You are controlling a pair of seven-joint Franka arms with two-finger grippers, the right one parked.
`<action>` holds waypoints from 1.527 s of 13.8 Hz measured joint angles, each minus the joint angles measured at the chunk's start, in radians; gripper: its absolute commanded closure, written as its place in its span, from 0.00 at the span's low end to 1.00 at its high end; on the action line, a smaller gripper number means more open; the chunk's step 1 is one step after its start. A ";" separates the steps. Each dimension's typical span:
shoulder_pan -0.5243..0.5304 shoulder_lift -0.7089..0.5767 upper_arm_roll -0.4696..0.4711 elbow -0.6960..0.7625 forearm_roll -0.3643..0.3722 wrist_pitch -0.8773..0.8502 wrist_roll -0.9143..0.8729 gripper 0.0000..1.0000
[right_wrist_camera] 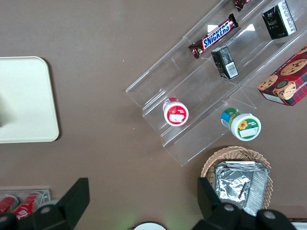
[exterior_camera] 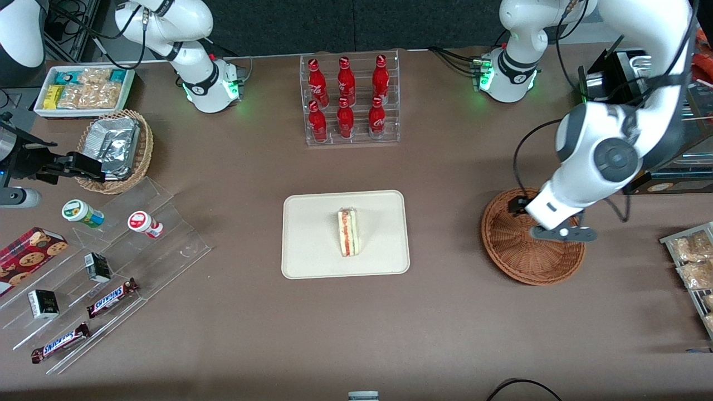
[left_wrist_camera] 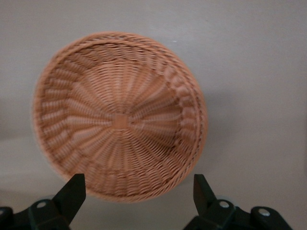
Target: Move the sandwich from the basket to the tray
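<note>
End effector [exterior_camera: 562,233] hangs over the basket [exterior_camera: 515,256], mid-right of the front frame, fingers [left_wrist_camera: 72,194] spread wide with nothing between them. Basket interior bare in the wrist view. Sandwich [exterior_camera: 349,232] lies on the tray [exterior_camera: 312,245] at frame centre, filling edge facing up, well apart from the end effector. Judgement: placement looks done. Handling note: wedge likely light, bread soft and easily crushed, clear wrap slippery; best held across the two flat bread faces near mid-length, gentle squeeze.
</note>
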 measured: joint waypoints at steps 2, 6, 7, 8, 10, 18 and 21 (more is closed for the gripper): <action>0.018 -0.057 0.002 0.017 -0.044 -0.058 0.029 0.01; 0.020 -0.125 0.027 0.146 -0.070 -0.266 0.055 0.01; 0.020 -0.131 0.027 0.195 -0.070 -0.316 0.055 0.01; 0.020 -0.133 0.027 0.239 -0.070 -0.359 0.055 0.01; 0.020 -0.134 0.027 0.310 -0.070 -0.433 0.055 0.01; 0.019 -0.133 0.023 0.447 -0.070 -0.572 0.056 0.00; 0.020 -0.127 0.025 0.447 -0.070 -0.575 0.056 0.00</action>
